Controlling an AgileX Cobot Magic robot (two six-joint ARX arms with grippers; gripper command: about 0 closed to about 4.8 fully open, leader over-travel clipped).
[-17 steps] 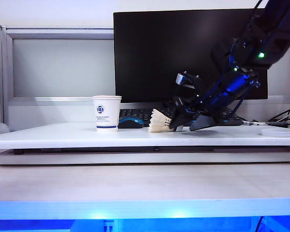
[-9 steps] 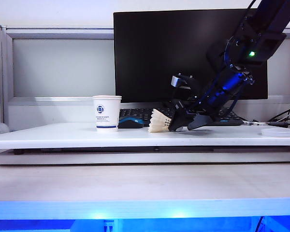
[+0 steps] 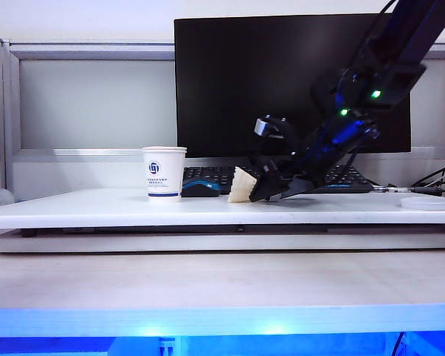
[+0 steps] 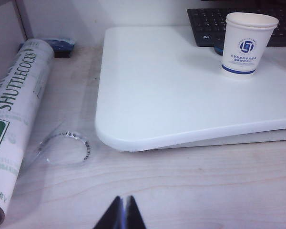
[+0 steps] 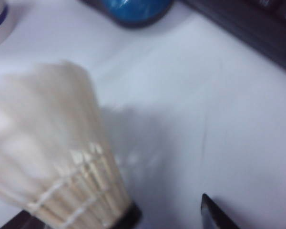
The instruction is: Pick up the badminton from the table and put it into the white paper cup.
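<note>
My right gripper hides the badminton's cork; up close its feathers blur. My left gripper shows only cropped fingertips.

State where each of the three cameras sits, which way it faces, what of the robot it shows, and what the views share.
Exterior view: low at the table's front edge, level toward the monitor; shows the right gripper at the badminton.
Left wrist view: above the wooden desk, looking at the white paper cup; shows the shut left gripper.
Right wrist view: close over the badminton; both fingertips show.
Shared: cup in exterior and left wrist; badminton in exterior and right wrist.
</note>
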